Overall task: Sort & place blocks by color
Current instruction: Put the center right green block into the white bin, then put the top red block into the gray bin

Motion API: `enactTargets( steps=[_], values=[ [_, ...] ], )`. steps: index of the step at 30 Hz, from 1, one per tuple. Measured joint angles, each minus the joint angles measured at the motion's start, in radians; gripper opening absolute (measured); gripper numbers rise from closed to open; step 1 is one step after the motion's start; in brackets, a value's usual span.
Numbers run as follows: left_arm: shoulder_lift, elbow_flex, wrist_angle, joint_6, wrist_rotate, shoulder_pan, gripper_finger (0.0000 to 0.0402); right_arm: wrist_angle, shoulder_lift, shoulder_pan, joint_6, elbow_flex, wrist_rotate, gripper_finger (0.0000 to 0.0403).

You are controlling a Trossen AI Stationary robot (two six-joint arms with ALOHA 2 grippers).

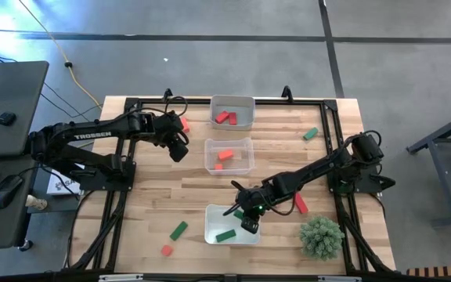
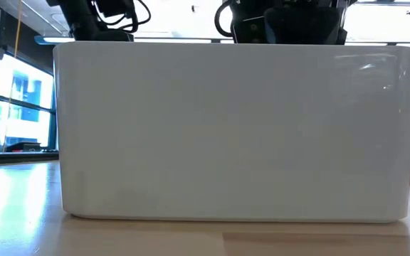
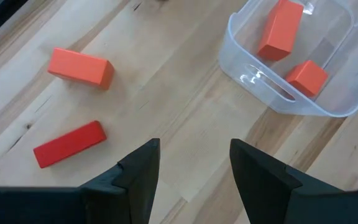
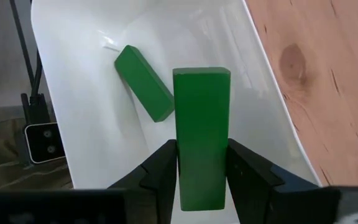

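Release step: green block [image 4: 201,137] is seen between the right tool [image 4: 202,180] fingers, above the lower-centre tray [image 1: 210,235]; release low is advised. Left tool [image 3: 194,180], upper left, is held apart, empty

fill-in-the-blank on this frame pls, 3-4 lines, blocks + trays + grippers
1. The right gripper has a ____ block between its fingers, over the white tray.
2. One more green block already lies in that tray, making ____ green block(s) resting on its floor.
3. The middle clear tray holds ____ orange blocks.
4. The left gripper hangs ____ above bare wood, near a red block and an orange block.

Missing words: green; one; two; open
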Motion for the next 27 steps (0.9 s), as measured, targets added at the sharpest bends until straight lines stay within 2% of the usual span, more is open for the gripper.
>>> enactTargets(
  steps=[13, 20, 27],
  values=[
    [0.0, 0.0, 0.0, 0.0, -0.019, 0.0, 0.0184, 0.011, 0.0, 0.0, -0.01, 0.0, -0.009, 0.012],
    [0.0, 0.0, 0.0, -0.001, -0.019, 0.0, 0.0184, 0.107, 0.0, 0.0, -0.034, 0.0, -0.016, 0.0144],
    [0.0, 0.0, -0.001, -0.001, -0.019, 0.0, 0.0184, 0.109, 0.0, 0.0, -0.053, 0.0, -0.016, 0.0146]
  ],
)
